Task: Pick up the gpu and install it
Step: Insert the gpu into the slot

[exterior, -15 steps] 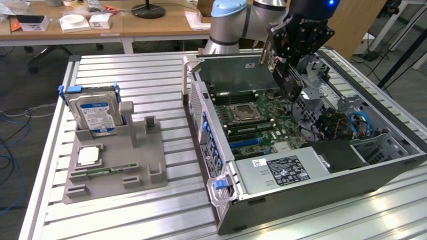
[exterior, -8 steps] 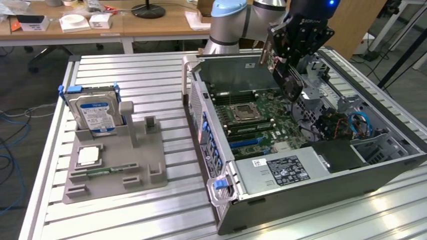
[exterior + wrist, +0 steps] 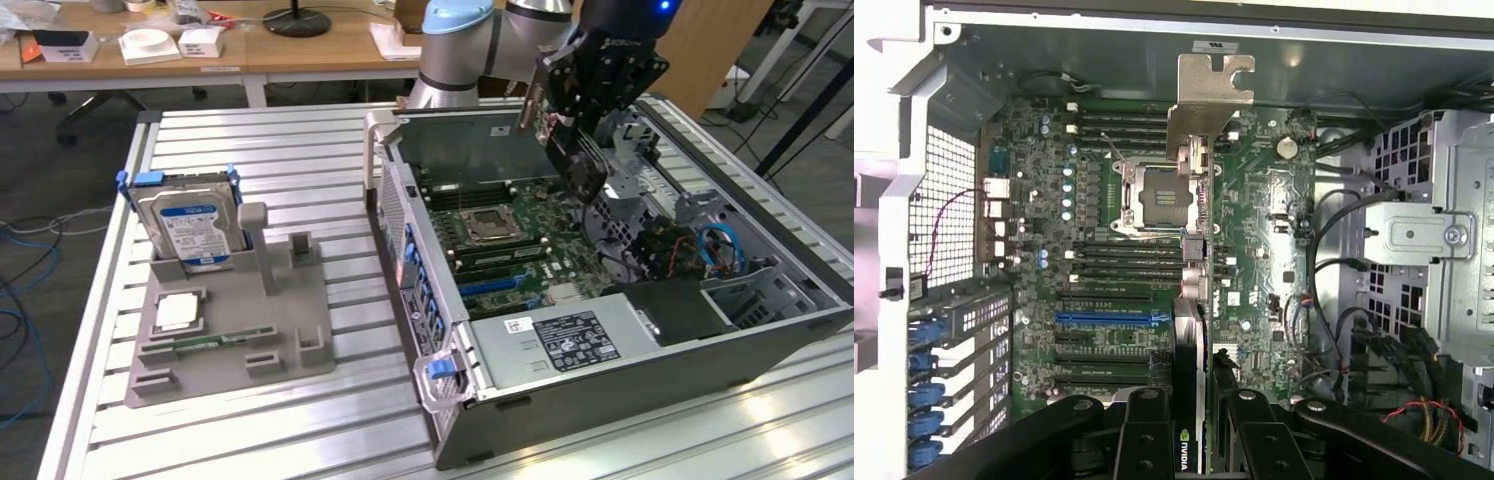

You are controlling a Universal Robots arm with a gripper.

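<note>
1. as the jaws clamp the gpu edge-down, it hangs inside the open computer case, above the motherboard.
2. pickup done; card not yet seated in a slot.

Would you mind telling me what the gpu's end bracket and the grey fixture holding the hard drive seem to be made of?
The gpu's end bracket: probably bare sheet metal, silvery, dull sheen, thin with cut notches. The grey fixture: likely matte plastic, uniform grey, no glare, blocky moulded posts.
</note>
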